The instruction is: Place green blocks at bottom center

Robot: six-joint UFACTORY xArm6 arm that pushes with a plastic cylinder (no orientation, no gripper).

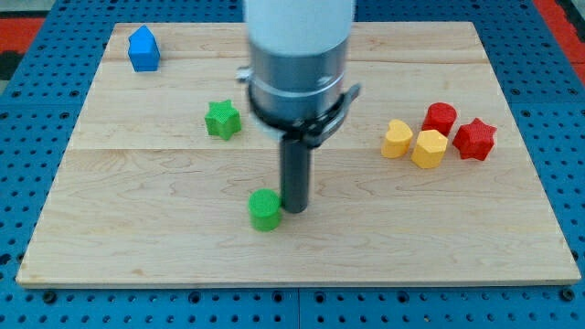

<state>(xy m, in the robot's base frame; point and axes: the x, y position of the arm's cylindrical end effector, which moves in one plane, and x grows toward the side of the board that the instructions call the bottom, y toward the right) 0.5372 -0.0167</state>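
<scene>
- Counter (137,228): a pale wooden board is lying on a blue perforated base and carrying every block.
- Blue block (143,49): house-shaped, it is sitting near the counter's top-left corner, well apart from the rest.
- Green star block (222,120): it is resting left of centre, above and to the view's left of the other green piece, apart from it.
- Green rounded block (265,210): its exact shape is hard to tell; it is sitting low on the counter, slightly left of bottom centre.
- My tip (294,209): the dark rod is standing upright just beside the green rounded block, on its right side, seemingly touching it.
- Pincer: the arm is carrying none, only the rod, so no spread or pinching state is showing.
- Yellow block (397,139): it is sitting right of centre, touching its yellow neighbour.
- Yellow hexagonal block (430,148): it is lying just below the first red piece.
- Red block (441,118): it is sitting at the top of the cluster.
- Red star block (474,139): it is standing farthest right.
</scene>
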